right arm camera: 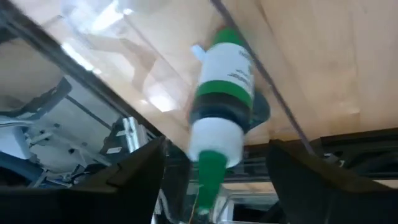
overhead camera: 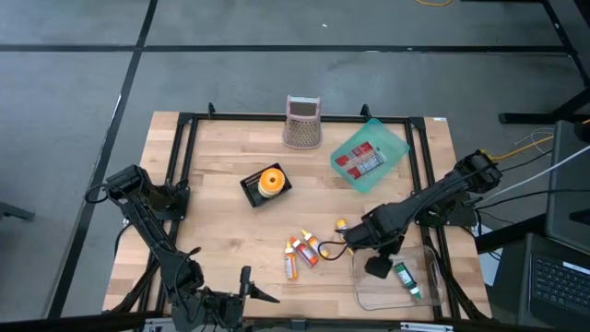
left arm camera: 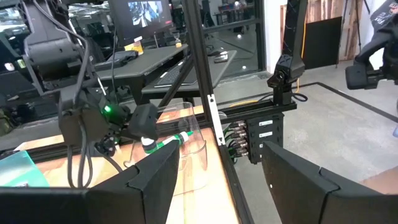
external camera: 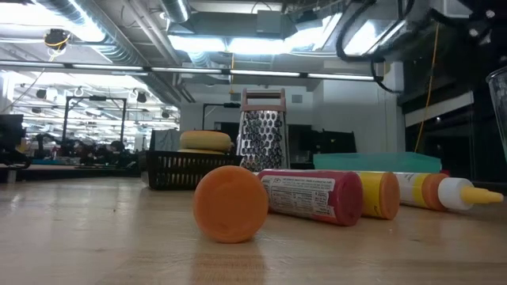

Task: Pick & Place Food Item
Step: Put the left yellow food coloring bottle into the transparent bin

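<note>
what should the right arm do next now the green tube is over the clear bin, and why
Probably lift the right gripper straight up and clear. Its fingers are open, and the green tube already lies inside the clear bin, so nothing is left to hold.

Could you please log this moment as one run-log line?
right pincer: open over clear bin | green tube: in bin | left pincer: open, idle
</note>
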Action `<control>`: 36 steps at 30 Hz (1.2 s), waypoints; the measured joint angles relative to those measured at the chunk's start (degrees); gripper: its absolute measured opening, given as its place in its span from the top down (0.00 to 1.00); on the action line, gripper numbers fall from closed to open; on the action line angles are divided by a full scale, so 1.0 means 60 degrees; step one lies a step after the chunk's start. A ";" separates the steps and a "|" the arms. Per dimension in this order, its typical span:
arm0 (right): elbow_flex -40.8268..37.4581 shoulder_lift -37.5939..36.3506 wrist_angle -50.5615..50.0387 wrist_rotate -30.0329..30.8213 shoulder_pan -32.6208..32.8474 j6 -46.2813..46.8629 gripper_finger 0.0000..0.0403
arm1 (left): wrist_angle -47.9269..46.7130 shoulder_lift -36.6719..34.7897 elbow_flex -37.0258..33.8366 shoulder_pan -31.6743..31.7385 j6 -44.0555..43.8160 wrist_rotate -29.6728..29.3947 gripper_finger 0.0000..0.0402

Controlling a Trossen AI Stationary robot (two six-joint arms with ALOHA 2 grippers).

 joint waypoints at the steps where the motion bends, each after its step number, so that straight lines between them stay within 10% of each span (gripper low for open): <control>1: 0.0133 0.0000 -0.0057 0.0044 0.0000 -0.0001 0.32 | 0.0000 0.0000 0.0000 0.0000 0.0000 0.0001 0.44; 17: 0.4929 -0.0181 -0.3939 0.3200 0.1863 0.2947 0.41 | -0.0026 0.0000 0.0000 -0.0065 0.0131 0.0034 0.44; 27: 0.4264 -0.0158 -0.4038 0.4714 0.5877 0.9885 0.41 | 0.0313 -0.0007 0.0004 -0.0010 0.1082 0.0815 0.44; 36: 0.3956 -0.0160 -0.2482 0.5980 0.6160 1.1755 0.41 | 0.0263 -0.0031 0.0004 0.0010 0.1325 0.1632 0.44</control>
